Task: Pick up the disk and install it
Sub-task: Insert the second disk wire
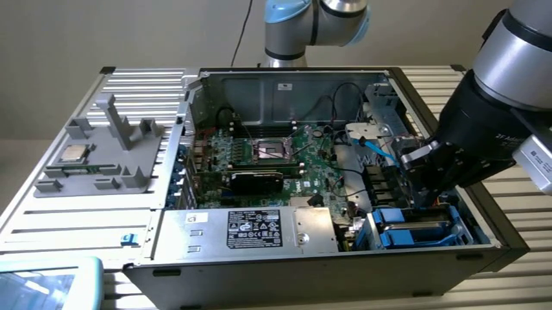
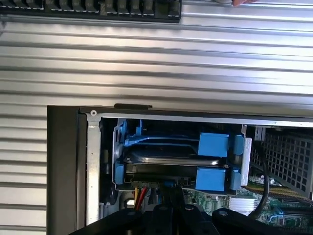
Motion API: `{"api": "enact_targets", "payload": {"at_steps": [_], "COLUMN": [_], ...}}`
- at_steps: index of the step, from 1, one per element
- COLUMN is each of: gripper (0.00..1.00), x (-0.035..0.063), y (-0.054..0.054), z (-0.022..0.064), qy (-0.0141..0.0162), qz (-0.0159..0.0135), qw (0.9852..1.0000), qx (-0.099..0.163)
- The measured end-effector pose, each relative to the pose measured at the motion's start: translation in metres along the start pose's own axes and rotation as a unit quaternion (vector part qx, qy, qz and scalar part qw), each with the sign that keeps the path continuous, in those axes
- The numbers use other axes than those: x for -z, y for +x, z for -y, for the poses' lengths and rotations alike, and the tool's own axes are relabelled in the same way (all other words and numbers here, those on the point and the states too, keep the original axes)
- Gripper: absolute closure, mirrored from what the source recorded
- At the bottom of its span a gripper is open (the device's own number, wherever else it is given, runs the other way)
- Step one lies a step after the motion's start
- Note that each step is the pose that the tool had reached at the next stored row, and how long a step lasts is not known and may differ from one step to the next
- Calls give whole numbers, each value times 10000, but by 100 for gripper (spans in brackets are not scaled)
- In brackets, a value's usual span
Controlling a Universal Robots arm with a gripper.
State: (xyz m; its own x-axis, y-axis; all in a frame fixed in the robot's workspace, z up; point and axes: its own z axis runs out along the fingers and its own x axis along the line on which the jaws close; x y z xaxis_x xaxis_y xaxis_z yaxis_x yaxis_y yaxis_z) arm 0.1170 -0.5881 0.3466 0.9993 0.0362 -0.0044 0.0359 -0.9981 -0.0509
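Observation:
The disk (image 2: 168, 159) stands on edge in the blue drive bay (image 1: 412, 232) at the front corner of the open computer case, on the exterior view's right. Its silver-grey top (image 1: 415, 225) shows between blue carrier tabs (image 2: 213, 144). My gripper (image 1: 423, 201) reaches down into the case just above the bay. In the wrist view my gripper (image 2: 171, 211) is shut, its dark fingers (image 2: 188, 215) together right at the disk's near edge, beside the red and yellow cables. Nothing shows between them. Whether they touch the disk I cannot tell.
A silver power-supply box (image 1: 258, 229) sits at the case front, the green motherboard (image 1: 276, 161) behind it. A blue cable (image 1: 379, 152) runs close to the arm. A grey fixture (image 1: 112, 148) carrying a small CPU chip (image 1: 74, 154) rests on the ribbed table (image 2: 146, 63).

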Motion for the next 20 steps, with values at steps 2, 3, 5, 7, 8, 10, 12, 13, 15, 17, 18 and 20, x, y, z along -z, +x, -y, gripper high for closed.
{"api": "enact_targets", "payload": {"at_steps": [2, 3, 5, 7, 8, 10, 12, 13, 15, 17, 18, 20], "gripper": [89, 89, 89, 89, 89, 89, 89, 89, 89, 89, 89, 89], "x": [-21, -31, -56, -76, -79, -56, 40, 88, 117, 119, 118, 96], "y": [-1, -1, -2, -3, -3, -3, -3, 5, 67, 137, 158, 163], "z": [0, 0, 1, 3, 4, 10, 22, 24, 23, 20, 20, 18], "qy": [-17, -26, -43, -64, -70, -67, -77, -78, -80, -83, -86, -91], "qz": [-9, -11, -13, -12, -12, -12, -12, -12, -11, -11, -11, -15], "qw": [10000, 10000, 10000, 10000, 10000, 10000, 10000, 10000, 10000, 10000, 10000, 9999], "qx": [15, 21, 33, 40, 42, 42, 42, 42, 42, 42, 42, 42]}}
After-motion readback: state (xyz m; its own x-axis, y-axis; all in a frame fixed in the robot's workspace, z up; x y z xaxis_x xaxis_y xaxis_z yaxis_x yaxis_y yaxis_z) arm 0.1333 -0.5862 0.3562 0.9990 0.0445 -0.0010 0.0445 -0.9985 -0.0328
